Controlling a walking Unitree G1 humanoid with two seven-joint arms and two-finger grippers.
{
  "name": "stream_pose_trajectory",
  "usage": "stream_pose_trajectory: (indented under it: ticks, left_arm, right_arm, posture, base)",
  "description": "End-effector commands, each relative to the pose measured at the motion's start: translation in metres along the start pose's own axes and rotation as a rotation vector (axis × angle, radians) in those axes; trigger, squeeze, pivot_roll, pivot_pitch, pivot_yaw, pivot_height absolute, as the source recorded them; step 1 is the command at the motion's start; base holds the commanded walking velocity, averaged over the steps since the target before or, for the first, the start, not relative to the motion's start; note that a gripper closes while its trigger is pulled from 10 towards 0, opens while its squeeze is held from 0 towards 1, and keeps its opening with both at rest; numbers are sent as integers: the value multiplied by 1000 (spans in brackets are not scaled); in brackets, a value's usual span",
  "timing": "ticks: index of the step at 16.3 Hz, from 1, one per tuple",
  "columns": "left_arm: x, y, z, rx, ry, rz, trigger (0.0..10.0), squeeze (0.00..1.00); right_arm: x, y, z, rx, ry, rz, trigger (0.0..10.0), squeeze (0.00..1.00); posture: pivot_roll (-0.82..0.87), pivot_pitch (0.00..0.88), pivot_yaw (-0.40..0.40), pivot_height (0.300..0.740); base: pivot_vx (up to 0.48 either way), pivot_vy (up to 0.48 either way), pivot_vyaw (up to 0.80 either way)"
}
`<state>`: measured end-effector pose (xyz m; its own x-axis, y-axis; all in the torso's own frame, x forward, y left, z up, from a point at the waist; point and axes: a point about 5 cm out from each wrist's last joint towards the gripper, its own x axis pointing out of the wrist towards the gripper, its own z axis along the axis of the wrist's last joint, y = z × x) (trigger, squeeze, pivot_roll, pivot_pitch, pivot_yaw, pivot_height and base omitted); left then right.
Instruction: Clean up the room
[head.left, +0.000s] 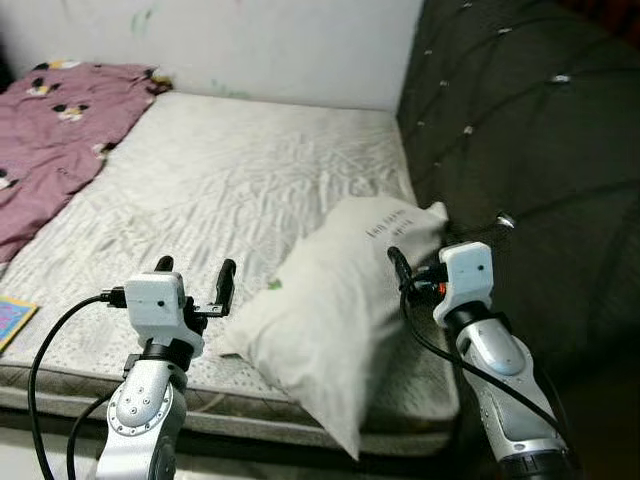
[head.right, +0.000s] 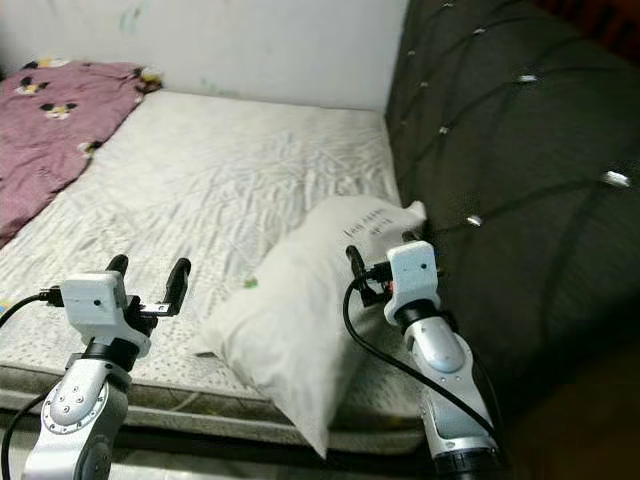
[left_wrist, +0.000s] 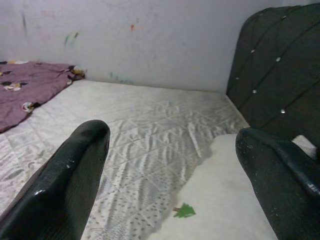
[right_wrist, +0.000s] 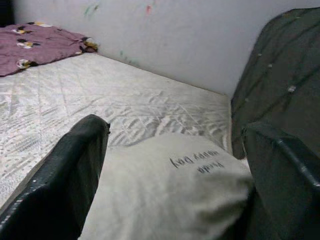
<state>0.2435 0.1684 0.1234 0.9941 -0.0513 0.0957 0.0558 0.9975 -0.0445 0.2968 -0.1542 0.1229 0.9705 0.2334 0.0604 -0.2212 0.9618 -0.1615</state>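
Dark tufted headboard, marked wall.

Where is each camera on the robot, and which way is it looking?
Left eye view: on the head, looking down at the white quilted mattress; left gripper and right gripper show.
Right eye view: beside it, same scene.
Left wrist view: along that gripper's fingers toward the scribbled white wall.
Right wrist view: over the printed white pillow.
All share the purple patterned blanket.

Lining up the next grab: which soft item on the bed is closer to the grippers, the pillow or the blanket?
The white pillow, lying between both grippers at the mattress's near edge. The purple blanket lies in the far left corner.
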Motion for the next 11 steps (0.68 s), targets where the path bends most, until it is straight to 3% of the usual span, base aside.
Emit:
stream_pose_trajectory:
  ticks: [1,11]
  left_arm:
    - [1,0,-1,2,6,-7,10000,0]
    - [11,-2,1,8,-4,-16,10000,0]
  right_arm:
    - [1,-1,0,-11,-3,0,10000,0]
    - [7,2,-4,-63,12,-2,10000,0]
  posture:
    - [-32,0,-21,740]
    - [-21,0,-19,740]
  base:
    - [0,0,0]
    - [0,0,0]
